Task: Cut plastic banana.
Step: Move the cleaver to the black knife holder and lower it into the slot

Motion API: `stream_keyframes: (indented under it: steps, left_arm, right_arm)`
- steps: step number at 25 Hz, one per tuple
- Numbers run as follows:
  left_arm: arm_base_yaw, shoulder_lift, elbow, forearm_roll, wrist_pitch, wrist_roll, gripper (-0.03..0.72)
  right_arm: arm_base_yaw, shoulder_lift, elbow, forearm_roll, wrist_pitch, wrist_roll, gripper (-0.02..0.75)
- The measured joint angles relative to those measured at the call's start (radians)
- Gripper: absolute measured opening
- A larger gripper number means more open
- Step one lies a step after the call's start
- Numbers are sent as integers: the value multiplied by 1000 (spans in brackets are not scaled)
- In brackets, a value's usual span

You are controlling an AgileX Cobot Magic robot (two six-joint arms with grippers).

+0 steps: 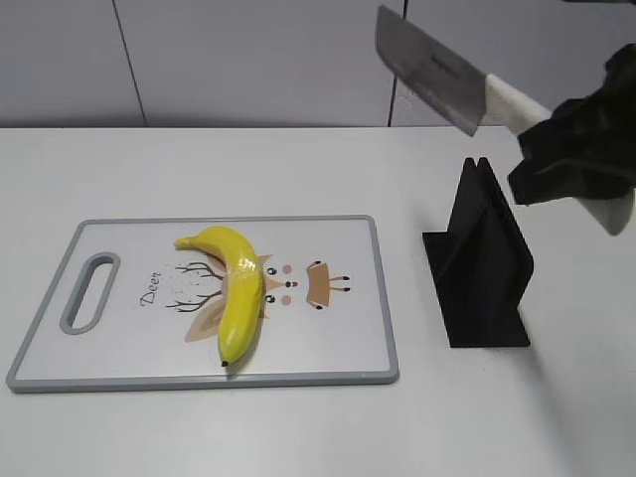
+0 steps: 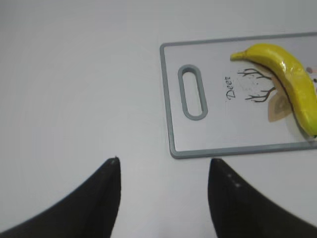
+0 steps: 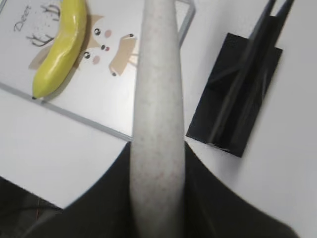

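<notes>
Our right gripper, clamped on the knife handle, held the blade high above the rack, and the banana lay down-left on the board, long axis roughly front-to-back, nearer our idle, open left gripper.

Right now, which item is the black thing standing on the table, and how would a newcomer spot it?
Start at the white cutting board with the grey rim bearing the glossy yellow plastic banana. Just to its right on the white table stands the black slotted knife stand. It is the only dark, upright item there, its slot empty while the right gripper holds the steel cleaver above.
</notes>
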Motion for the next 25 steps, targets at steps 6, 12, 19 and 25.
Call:
stream_keyframes:
  steps: [6, 12, 19, 25]
  left_arm:
    - [0, -275, 54, 0, 30, 0, 537]
    - [0, -362, 81, 0, 35, 0, 536]
    - [0, -362, 81, 0, 35, 0, 536]
    - [0, -362, 81, 0, 35, 0, 536]
  right_arm:
    - [0, -107, 90, -126, -14, 198, 167]
    - [0, -153, 200, -145, -56, 325, 167]
    - [0, -116, 238, -206, -109, 389, 167]
    - [0, -18, 238, -245, -152, 427, 167]
